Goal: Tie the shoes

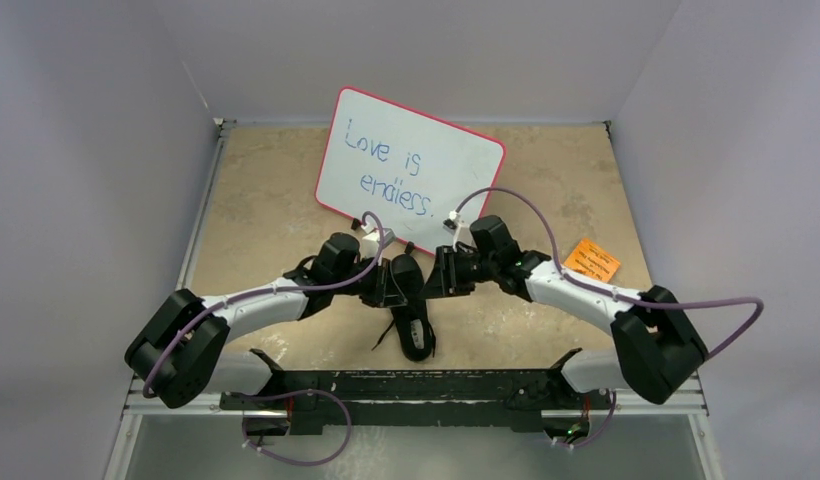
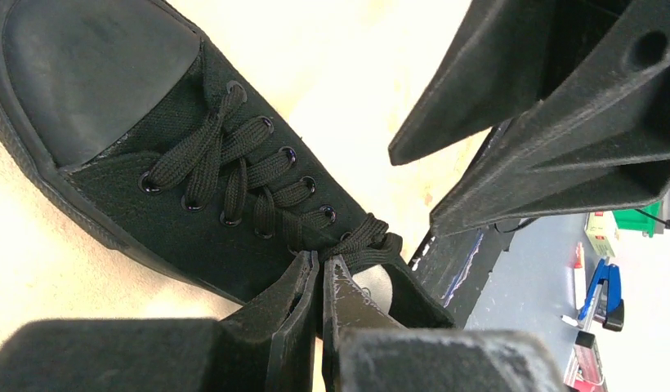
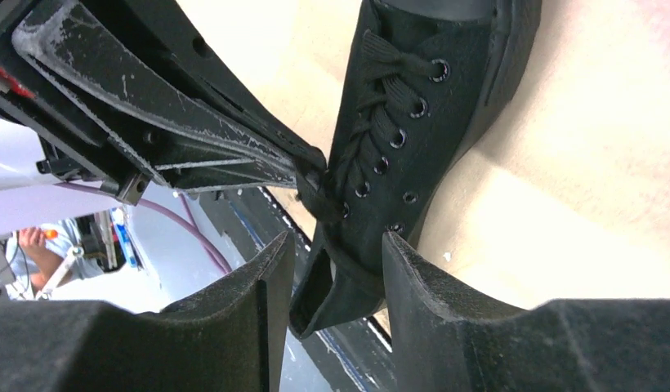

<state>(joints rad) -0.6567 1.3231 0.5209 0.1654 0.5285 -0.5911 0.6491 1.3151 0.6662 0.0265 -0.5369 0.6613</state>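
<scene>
Tan table (image 1: 276, 215). Whiteboard (image 1: 411, 165) at back. Black shoe (image 1: 411, 300) in middle of table, toe toward whiteboard. Right gripper (image 3: 336, 241) spread wide, fingers beside laces at shoe's middle. Left gripper (image 2: 321, 263) squeezed tight on lace (image 2: 360, 241) near shoe's top holes.

I see a red-edged whiteboard (image 1: 411, 165) reading "Love is endless." propped up on the tan table (image 1: 266, 215), with an orange tag (image 1: 592, 260) to its right.

Whiteboard (image 1: 411, 165) stands just behind the sneaker (image 1: 416, 325)
</scene>
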